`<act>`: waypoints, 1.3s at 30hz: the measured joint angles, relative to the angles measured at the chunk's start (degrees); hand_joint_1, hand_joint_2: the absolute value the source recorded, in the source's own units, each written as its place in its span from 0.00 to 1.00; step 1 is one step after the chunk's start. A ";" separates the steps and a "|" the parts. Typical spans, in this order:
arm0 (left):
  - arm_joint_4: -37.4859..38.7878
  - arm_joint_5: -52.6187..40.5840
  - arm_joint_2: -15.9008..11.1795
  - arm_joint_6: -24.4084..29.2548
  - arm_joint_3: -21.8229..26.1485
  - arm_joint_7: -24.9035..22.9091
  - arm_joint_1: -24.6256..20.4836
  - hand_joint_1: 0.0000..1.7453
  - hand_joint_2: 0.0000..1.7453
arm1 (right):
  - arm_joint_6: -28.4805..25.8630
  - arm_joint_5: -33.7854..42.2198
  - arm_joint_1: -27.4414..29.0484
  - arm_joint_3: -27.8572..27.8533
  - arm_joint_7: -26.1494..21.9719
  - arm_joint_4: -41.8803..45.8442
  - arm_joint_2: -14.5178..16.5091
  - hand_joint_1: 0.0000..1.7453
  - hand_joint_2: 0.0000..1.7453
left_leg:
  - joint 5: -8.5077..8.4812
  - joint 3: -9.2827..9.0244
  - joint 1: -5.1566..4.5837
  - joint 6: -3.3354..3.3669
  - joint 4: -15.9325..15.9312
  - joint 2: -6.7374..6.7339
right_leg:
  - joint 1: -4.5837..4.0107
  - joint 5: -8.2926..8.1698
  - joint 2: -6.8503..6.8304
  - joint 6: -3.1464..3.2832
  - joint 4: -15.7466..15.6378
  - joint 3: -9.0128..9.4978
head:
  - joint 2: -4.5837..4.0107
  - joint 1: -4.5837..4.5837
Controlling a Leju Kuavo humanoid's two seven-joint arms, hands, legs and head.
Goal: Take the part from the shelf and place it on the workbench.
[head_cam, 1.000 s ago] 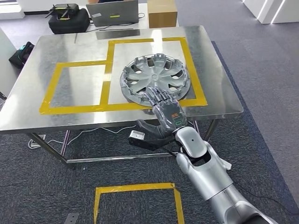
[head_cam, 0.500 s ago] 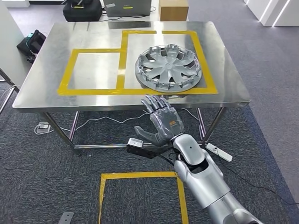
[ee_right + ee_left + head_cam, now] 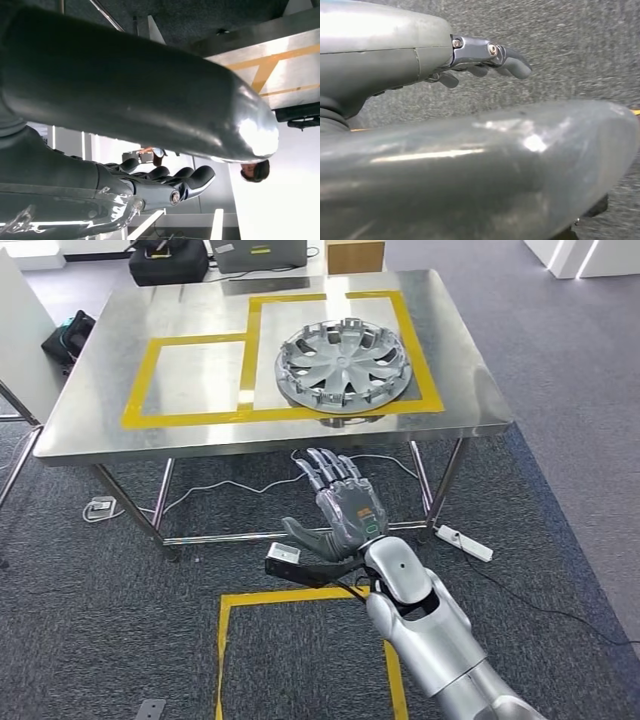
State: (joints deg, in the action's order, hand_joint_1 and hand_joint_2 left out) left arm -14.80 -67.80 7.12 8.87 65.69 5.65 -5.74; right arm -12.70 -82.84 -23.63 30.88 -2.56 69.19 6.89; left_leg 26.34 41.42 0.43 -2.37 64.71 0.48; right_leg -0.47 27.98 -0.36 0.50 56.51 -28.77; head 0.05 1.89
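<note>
The steel surface carries yellow tape outlines. The grey wheel cover, the part, lies flat inside the larger taped box toward the surface's right edge, nearer its front edge than its back. The right hand hangs over carpet in front of that edge, apart from the surface, fingers released and spread, grasping nothing. The left hand is over carpet, its fingers loosely curled around nothing.
</note>
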 joint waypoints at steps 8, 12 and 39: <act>0.00 0.52 0.20 0.32 0.48 -0.88 -0.15 0.00 0.00 | -0.68 -3.67 1.15 0.39 2.35 -0.28 0.02 0.00 0.00 | -2.58 -7.84 0.25 -0.41 -6.86 -2.85 | -0.18 -1.17 -1.22 -1.14 0.51 -2.02 | 0.00 0.19; 0.00 0.61 0.38 0.35 0.85 -1.04 -0.15 0.00 0.00 | -1.01 -4.35 1.19 0.81 2.72 -0.27 0.02 0.00 0.00 | -2.72 -7.56 0.13 1.85 -8.22 -1.67 | -0.22 -0.54 -2.00 -2.27 1.36 -2.71 | 0.00 -0.11; 0.13 0.58 -0.20 0.26 1.71 -1.67 0.27 0.00 0.00 | -1.84 -7.15 1.58 3.51 5.11 0.55 0.00 0.00 0.00 | -2.57 -7.86 0.00 0.05 -7.88 -4.33 | 0.06 -2.27 -5.04 -1.70 1.31 -3.88 | -0.01 0.51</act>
State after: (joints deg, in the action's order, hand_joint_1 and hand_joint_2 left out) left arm -14.67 -67.22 6.92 9.13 67.40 3.98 -5.47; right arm -14.54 -90.00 -22.04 34.39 2.55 69.74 6.89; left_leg 23.77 33.56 0.43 -2.32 56.84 -3.85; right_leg -0.41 25.71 -5.40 -1.20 57.81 -32.64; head 0.04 2.40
